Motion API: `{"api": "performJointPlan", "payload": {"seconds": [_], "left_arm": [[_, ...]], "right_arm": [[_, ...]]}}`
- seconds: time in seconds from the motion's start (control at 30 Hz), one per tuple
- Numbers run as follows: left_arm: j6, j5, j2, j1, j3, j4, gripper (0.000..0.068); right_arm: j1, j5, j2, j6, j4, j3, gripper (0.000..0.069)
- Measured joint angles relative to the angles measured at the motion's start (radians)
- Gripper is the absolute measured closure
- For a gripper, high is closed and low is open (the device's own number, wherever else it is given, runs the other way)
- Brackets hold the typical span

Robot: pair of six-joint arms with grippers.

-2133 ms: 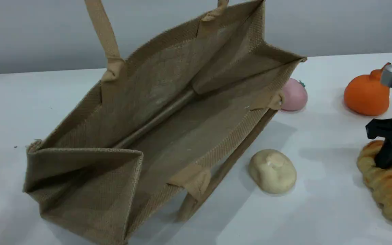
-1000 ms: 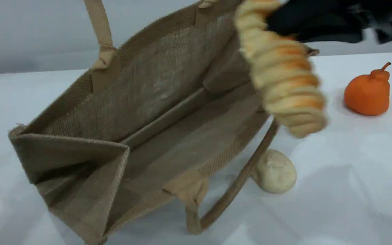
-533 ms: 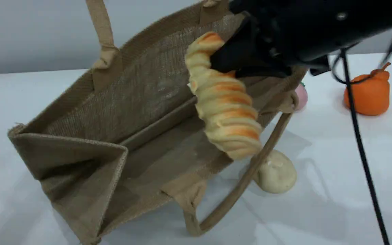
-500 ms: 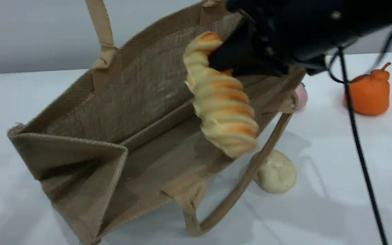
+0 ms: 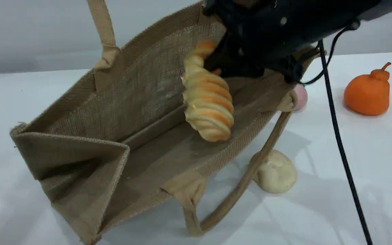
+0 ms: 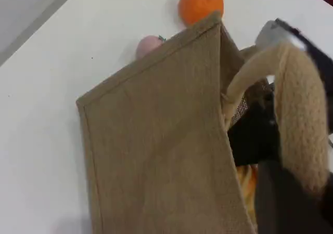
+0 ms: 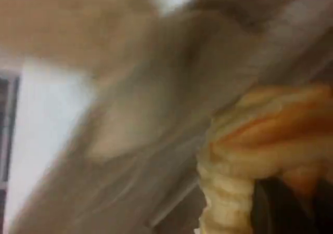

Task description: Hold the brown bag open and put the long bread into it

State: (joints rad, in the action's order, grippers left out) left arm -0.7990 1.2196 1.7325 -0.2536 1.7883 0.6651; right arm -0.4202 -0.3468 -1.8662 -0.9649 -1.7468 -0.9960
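Right claw [image 5: 218, 68], clamped on the long bread [image 5: 208, 105], has swung it inside the brown bag [image 5: 90, 163]; left claw [image 6: 291, 192] holds the handle [image 6: 302, 125], so just release.

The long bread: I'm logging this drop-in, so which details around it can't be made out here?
- Right gripper's jaws: scene view, covered by the black arm above the long bread.
- Bread's lower end: right wrist view, blurred and cut by the bottom edge.
- Pink item: mostly behind the brown bag.
- Left gripper: only the handle shows.
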Motion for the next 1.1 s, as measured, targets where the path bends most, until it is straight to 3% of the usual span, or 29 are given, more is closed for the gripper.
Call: {"api": "performJointPlan", "payload": {"seconds": [0.2,0.37,0.47,0.67,0.73,0.93,1.1], "left_arm": [[0.001,0.001,0.0,0.0,0.0,0.0,0.06],[0.004,0.001,0.0,0.0,0.0,0.001,0.06],[0.004,0.001,0.0,0.0,0.0,0.001,0.06],[0.004,0.0,0.0,0.0,0.0,0.0,0.06],[0.006,0.0,0.0,0.0,0.0,-0.006,0.06],[0.008,0.0,0.0,0.0,0.0,-0.009,0.06],[0.015,0.002,0.0,0.0,0.0,-0.01,0.06]], "right_arm": [[-0.041,0.06,-0.002,-0.026,0.001,-0.01,0.0645],[-0.049,0.029,-0.001,-0.07,0.002,-0.035,0.0613],[-0.049,-0.01,-0.001,-0.094,0.003,-0.049,0.0546],[-0.049,-0.068,0.0,-0.14,0.004,-0.06,0.0289],[-0.049,-0.096,0.004,-0.145,0.004,-0.06,0.0234],[-0.047,-0.138,0.033,-0.145,0.042,-0.059,0.0197],[-0.047,-0.073,0.033,-0.141,0.123,-0.058,0.0197]]}}
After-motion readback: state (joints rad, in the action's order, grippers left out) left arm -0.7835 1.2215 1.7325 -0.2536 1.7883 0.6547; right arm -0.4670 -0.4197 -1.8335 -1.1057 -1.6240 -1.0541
